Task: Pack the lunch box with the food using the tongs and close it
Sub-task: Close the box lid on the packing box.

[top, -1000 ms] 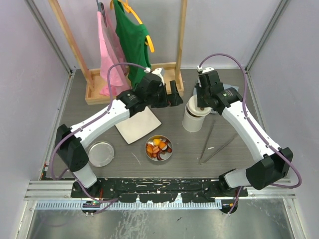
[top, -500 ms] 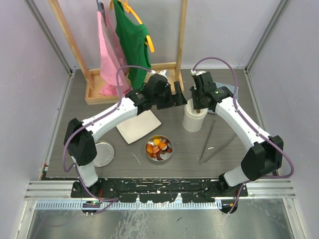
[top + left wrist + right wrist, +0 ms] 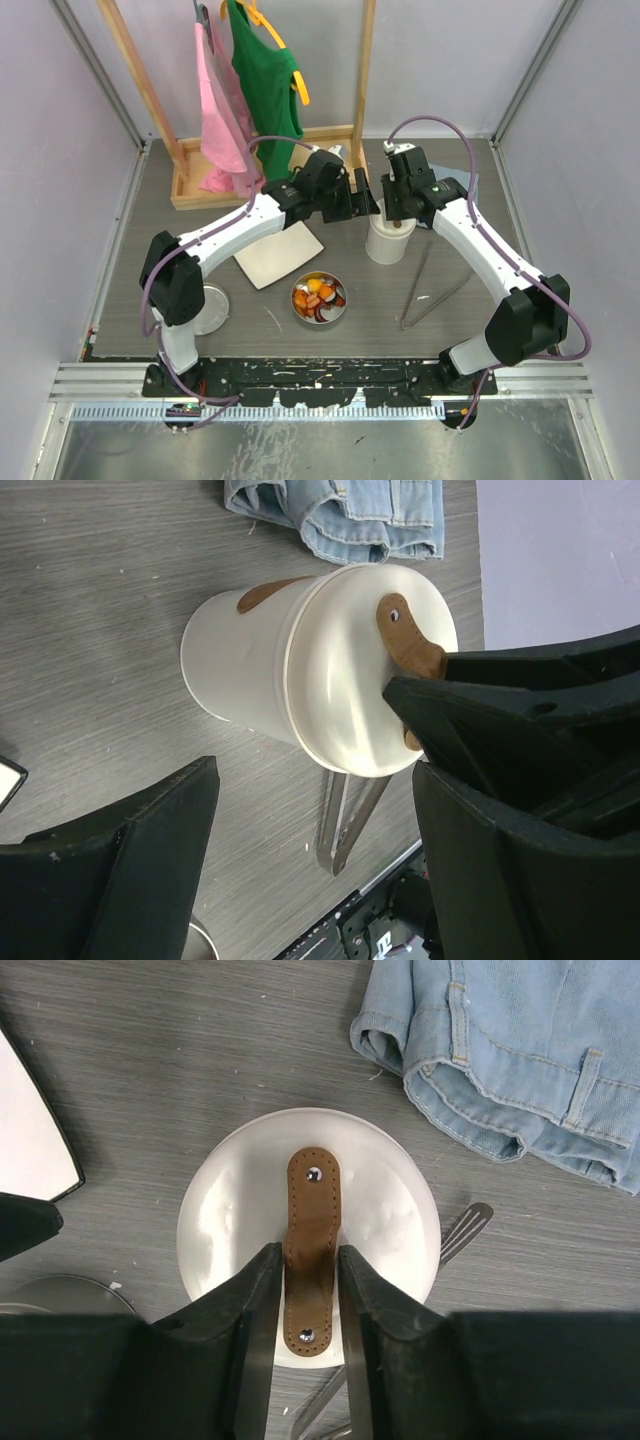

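Note:
A white cylindrical container (image 3: 385,246) of the lunch box stands mid-table, its lid (image 3: 390,1220) crossed by a brown strap (image 3: 313,1185). My right gripper (image 3: 310,1260) hangs straight above it (image 3: 392,214), jaws pressed on both sides of the strap. My left gripper (image 3: 362,205) is open beside the container's left side; its fingers (image 3: 120,870) spread wide short of the container (image 3: 250,670) without touching it. The shallow steel tin (image 3: 342,309) holds the food (image 3: 318,296). Its flat disc lid (image 3: 208,308) lies at the left. The tongs (image 3: 428,285) lie on the table to the right.
A white square plate (image 3: 275,255) lies left of the container. A wooden rack tray (image 3: 190,190) with pink and green garments stands at the back. Folded denim (image 3: 520,1050) lies just behind the container. The tongs' tip (image 3: 345,825) shows past the container.
My left arm has reached right until its gripper flanks the container, jaws narrowing a little. My right gripper has shifted slightly left over the lid and stays on the strap.

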